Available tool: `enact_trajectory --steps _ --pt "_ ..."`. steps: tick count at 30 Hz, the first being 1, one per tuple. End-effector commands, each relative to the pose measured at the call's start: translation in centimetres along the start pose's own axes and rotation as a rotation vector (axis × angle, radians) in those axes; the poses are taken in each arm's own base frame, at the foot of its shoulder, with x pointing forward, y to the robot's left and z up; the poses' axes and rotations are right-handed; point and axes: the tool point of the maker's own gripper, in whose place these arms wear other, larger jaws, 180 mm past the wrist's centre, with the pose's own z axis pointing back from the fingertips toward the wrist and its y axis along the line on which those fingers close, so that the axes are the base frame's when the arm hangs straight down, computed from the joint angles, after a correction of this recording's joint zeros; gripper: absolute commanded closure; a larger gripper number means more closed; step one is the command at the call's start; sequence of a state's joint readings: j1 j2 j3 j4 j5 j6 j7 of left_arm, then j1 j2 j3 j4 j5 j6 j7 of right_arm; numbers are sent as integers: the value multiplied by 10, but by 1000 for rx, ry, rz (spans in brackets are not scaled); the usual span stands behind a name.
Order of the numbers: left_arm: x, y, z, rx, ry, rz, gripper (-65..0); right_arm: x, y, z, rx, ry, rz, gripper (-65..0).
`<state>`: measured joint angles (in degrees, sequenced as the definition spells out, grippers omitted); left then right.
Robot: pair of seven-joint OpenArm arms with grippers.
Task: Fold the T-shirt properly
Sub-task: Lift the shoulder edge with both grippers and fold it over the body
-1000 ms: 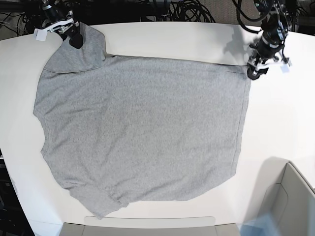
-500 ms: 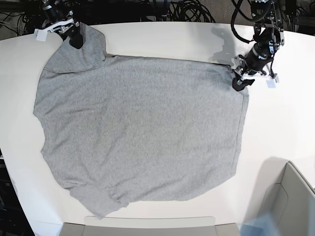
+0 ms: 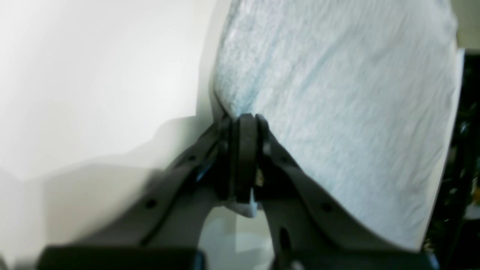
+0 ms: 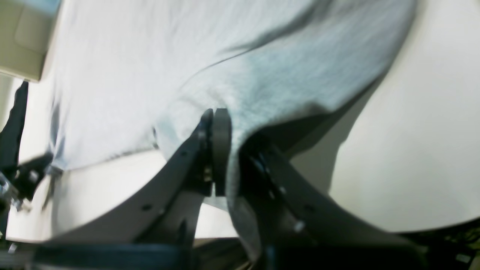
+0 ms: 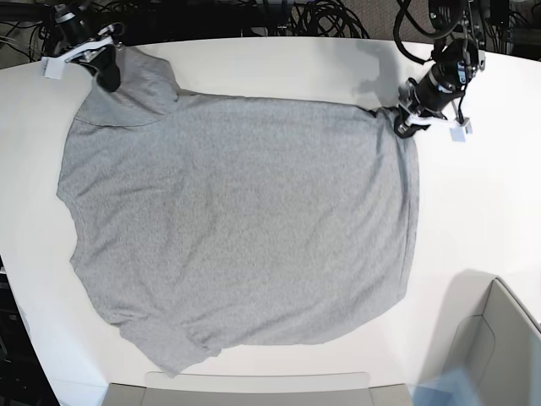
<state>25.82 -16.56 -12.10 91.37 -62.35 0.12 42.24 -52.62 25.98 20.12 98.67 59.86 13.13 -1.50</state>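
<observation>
A: Base view, item one?
B: T-shirt [image 5: 237,228], heather grey, short-sleeved, plain side up, spread flat over most of the white table [image 5: 473,211]. One sleeve at the far corner on this view's left, the other at the near edge.

A: Left gripper [image 5: 401,125]?
B: At the shirt's far corner on this view's right. In the left wrist view the jaws are clenched on the cloth edge [image 3: 240,108], with a scrap of grey showing below the pads.

A: Right gripper [image 5: 108,78]?
B: At the far sleeve on this view's left. In the right wrist view the gripper [image 4: 217,116] is clamped on a fold of the shirt [image 4: 262,75], cloth draping down past one finger.

A: Other entries?
B: Grey bin [image 5: 499,338], near corner on the base view's right, apart from the shirt. Black cables [image 5: 313,17] beyond the table's far edge.
</observation>
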Motion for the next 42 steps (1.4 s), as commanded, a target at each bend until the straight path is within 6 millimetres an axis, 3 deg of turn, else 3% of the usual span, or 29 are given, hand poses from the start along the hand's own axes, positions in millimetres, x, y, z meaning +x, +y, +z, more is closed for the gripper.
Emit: enact_trajectory --steps 1,5,12,16,21,27,30,37,42 --pt "-3 14 9 52 21 -5 0 10 9 6 29 -29 7 0" --pt "6 28 24 83 -12 6 0 17 15 17 26 -46 17 0" --pt "-4 46 47 130 -11 -1 0 15 6 34 -23 -68 -8 0" --pt "4 57 69 166 -47 -10 0 25 15 47 31 -142 -19 0" --pt "11 66 84 195 -69 -13 0 39 7 61 2 -201 -2 0" --pt "19 45 87 153 -94 -51 0 43 6 62 -2 -207 11 0" --pt "24 37 87 138 -109 -61 0 52 17 58 30 -231 23 0" --pt "53 -4 73 45 -81 -122 0 58 20 48 16 -230 31 0" --pt "81 -18 77 14 -91 -116 0 66 31 27 6 -178 145 0"
